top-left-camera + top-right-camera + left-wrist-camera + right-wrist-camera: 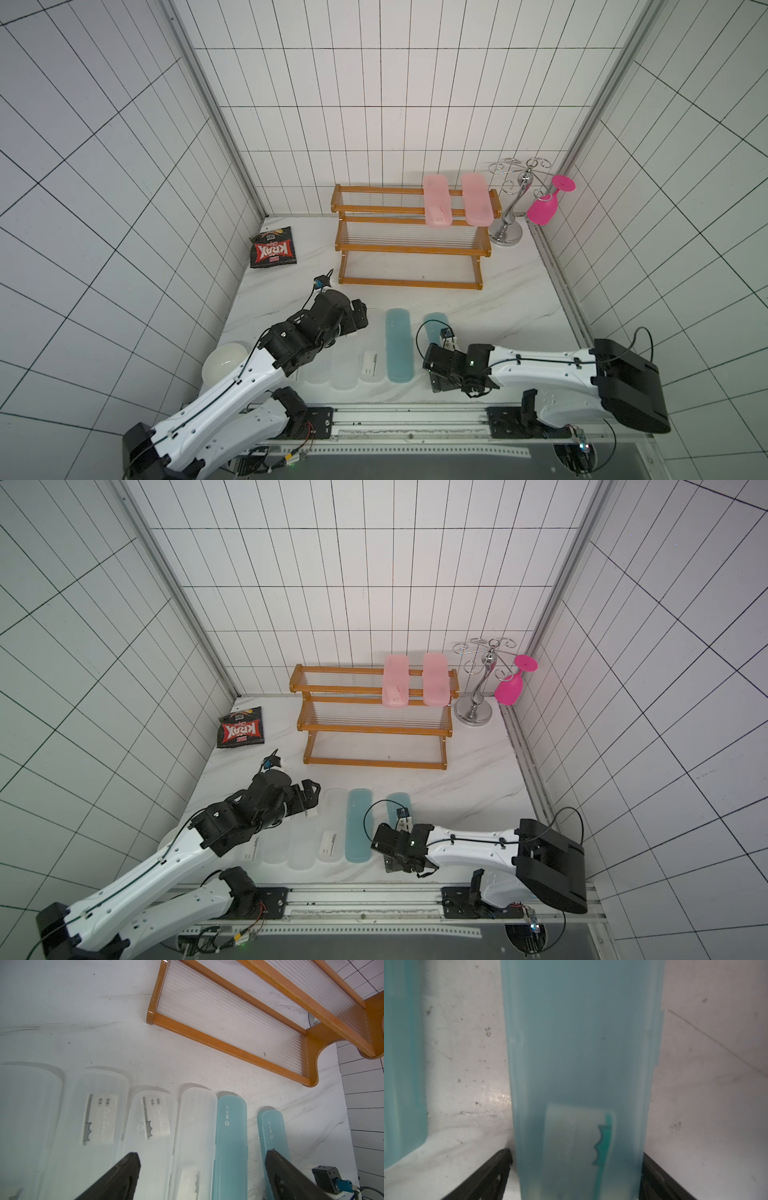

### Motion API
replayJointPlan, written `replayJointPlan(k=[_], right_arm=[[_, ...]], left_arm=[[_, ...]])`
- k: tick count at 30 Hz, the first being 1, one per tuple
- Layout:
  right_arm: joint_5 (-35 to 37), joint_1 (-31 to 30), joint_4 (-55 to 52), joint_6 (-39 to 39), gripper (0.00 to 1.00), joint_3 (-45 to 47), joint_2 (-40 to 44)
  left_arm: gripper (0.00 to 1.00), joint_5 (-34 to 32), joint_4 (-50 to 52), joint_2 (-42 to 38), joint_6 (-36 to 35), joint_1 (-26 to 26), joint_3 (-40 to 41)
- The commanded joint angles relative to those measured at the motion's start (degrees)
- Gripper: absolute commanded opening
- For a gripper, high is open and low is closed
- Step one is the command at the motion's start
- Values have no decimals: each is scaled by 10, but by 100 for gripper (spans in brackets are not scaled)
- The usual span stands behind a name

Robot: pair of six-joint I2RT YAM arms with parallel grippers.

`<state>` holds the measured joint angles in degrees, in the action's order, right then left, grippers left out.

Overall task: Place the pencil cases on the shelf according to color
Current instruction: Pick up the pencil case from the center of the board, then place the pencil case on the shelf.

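Nearest, by the base rail: right gripper [575,1152] low over the near end of the right-hand teal case [577,1043], pointing down. One black finger [492,1172] on each long side of the case, close against its edges. Not yet clamped, merely framing it. Case flat on the white marble-look table [498,316], a pale label showing through the plastic in the right wrist view.

Just left, a narrow strip of table between: other teal case [399,345], parallel, long axis toward the shelf. Touching its left side: clear cases [195,1126], four in a row, side by side, paper labels showing through some. Partly hidden under the left arm in both top views.

Left gripper [202,1151] above the far ends of that row, jaws released and spread wide, holding nothing. Fingertips spanning one clear case and the other teal case in the left wrist view.

White bowl [224,361] at the near left edge, beside the left arm.

Farther back, left: black-and-red crisp bag [273,248], flat near the wall.

Far centre: shelf [409,249], three stepped tiers, orange-brown frame. Two pink cases [436,205] on the right part of the top tier, side by side, laid front to back, near ends overhanging the front rail.

Right of the shelf: chrome stand [505,236], magenta goblet [540,212] hanging from it, foot uppermost.
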<state>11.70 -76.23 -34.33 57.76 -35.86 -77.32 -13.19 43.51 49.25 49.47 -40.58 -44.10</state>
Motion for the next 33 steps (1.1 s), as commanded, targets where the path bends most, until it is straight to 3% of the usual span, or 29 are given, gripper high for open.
replayJointPlan(k=[1, 6, 12, 19, 24, 33], right_arm=[[17, -5, -14, 13, 83, 9, -6], [84, -28, -61, 38, 67, 4, 41], [159, -41, -157, 55, 52, -36, 110], [220, -36, -212, 12, 52, -103, 184], [235, 1, -221, -47, 53, -163, 198], [147, 141, -165, -182, 56, -243, 155]], left_arm=[[98, -10, -14, 0, -6, 4, -1], [98, -33, -14, -4, -1, 11, 10], [98, -16, -30, -2, -15, 43, 13], [98, 10, -61, 23, -43, 73, -14], [98, 17, -81, 63, -66, 79, -43], [98, 23, -101, 94, -88, 85, -52]])
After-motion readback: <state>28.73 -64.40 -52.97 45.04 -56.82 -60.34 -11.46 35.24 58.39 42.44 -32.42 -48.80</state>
